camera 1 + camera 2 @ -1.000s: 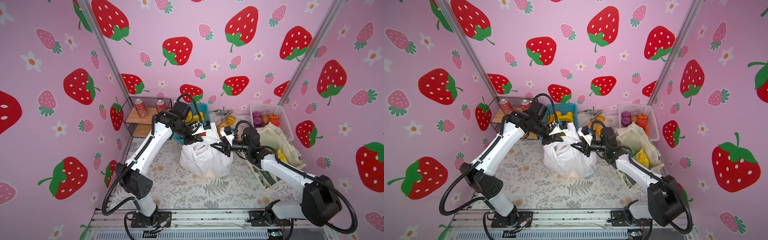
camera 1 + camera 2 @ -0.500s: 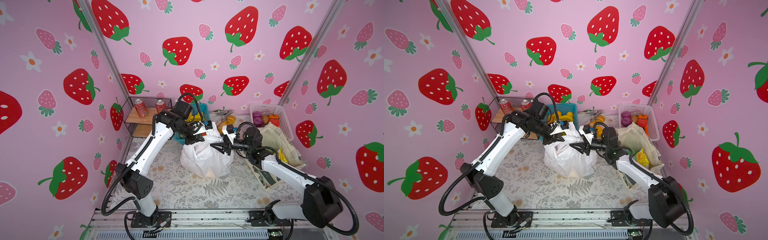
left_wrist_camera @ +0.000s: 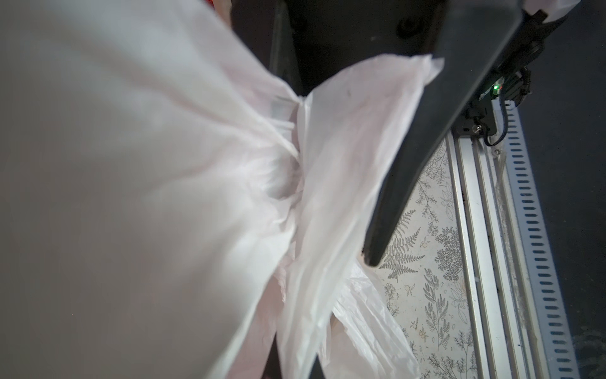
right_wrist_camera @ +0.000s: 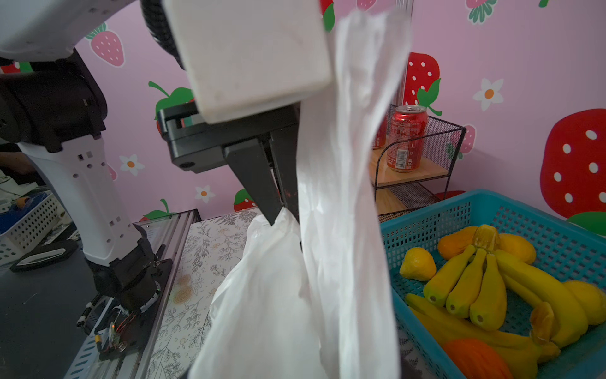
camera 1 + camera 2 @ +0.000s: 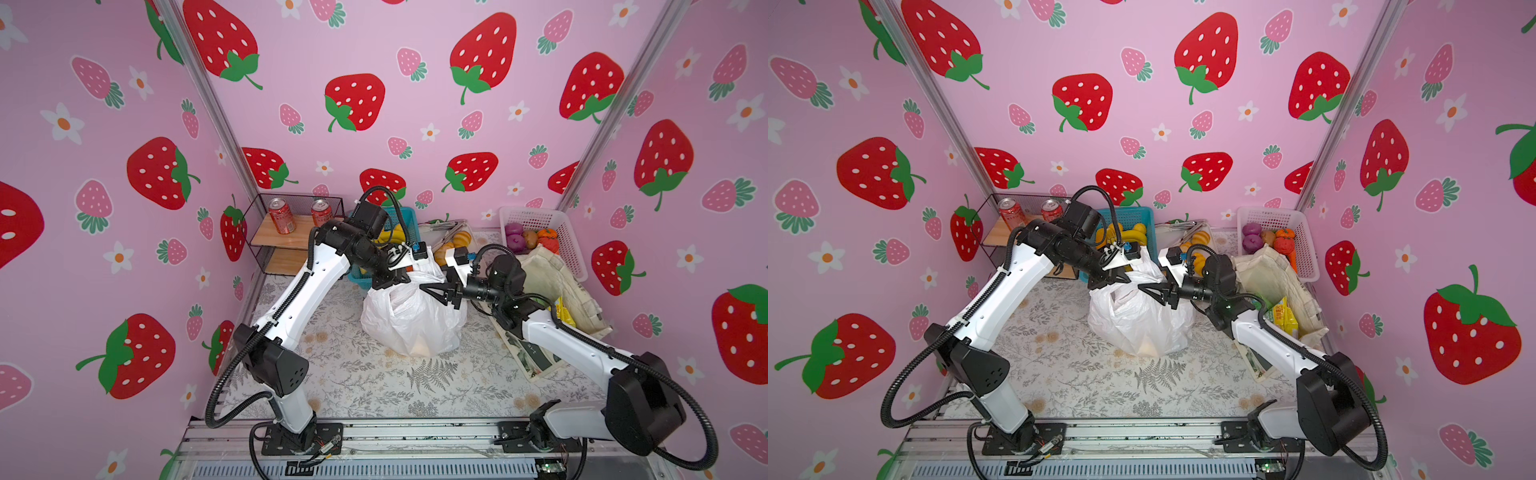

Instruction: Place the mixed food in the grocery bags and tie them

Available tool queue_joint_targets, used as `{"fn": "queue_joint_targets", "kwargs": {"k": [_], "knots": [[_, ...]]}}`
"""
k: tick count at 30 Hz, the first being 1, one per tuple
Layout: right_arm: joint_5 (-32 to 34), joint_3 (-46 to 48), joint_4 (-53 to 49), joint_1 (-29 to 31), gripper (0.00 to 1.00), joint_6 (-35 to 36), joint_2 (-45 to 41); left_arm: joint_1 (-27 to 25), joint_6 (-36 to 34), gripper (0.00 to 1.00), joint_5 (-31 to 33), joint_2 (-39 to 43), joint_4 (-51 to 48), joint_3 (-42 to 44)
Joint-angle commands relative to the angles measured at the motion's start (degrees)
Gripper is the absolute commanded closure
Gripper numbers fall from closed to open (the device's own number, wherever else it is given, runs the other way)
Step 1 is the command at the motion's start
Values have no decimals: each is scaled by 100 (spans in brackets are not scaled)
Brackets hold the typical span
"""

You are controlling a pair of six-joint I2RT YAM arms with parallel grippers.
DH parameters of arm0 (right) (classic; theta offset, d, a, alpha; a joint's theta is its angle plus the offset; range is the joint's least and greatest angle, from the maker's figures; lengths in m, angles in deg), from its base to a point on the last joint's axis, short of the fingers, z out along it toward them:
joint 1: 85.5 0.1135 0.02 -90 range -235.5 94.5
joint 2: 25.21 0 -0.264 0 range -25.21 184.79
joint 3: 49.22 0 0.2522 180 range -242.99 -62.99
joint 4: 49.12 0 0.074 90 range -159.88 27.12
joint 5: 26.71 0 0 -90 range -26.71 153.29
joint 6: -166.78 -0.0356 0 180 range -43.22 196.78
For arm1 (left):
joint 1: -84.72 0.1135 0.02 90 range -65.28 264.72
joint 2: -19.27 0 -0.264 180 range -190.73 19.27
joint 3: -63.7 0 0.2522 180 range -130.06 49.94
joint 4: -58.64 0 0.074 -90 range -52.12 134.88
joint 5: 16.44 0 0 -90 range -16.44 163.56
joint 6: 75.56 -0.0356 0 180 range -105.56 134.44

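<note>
Over the white plastic bag [image 5: 411, 324] my right claw [image 5: 430, 292] has just spread apart; left claw [image 5: 392, 281] stays clamped on its plastic; knot looks unfinished.

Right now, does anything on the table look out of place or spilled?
Yes: the canvas tote lies slumped at the right, and yellow snack packets poke out of it. The white plastic bag stands upright.
</note>
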Motion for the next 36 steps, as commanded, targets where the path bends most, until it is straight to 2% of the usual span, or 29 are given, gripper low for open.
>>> {"fn": "queue_joint_targets", "kwargs": {"k": [1,8,9,10,13,17,21,25,28,30,32,34,36], "knots": [[64,-85,211,43,61,-107,49,-32,-70,100,-30,-83,-204,-238],[357,67,55,22,95,80,-61,48,65,100,-134,50,-61,-222],[400,110,46,13,98,110,-87,100,134,97,-283,119,6,-192],[413,147,46,3,100,120,-120,177,251,90,-444,205,119,-134],[243,204,84,10,100,165,-179,425,759,67,-1074,571,739,301],[85,294,209,45,100,224,-237,589,1635,44,-1686,980,1798,934],[22,317,203,94,100,279,-250,585,2282,36,-2084,951,2340,966],[27,311,178,124,100,297,-241,557,2878,34,-2461,629,2644,633],[62,314,152,143,100,306,-249,475,2986,38,-2499,380,2608,316],[133,306,83,151,100,305,-234,428,2982,46,-2602,275,2555,156],[334,285,-71,144,100,314,-235,399,2954,63,-2749,251,2556,100],[529,267,-236,135,100,328,-235,399,2889,87,-2817,295,2563,119],[686,321,-273,110,97,253,-256,446,2845,100,-2784,417,2600,258]]}}
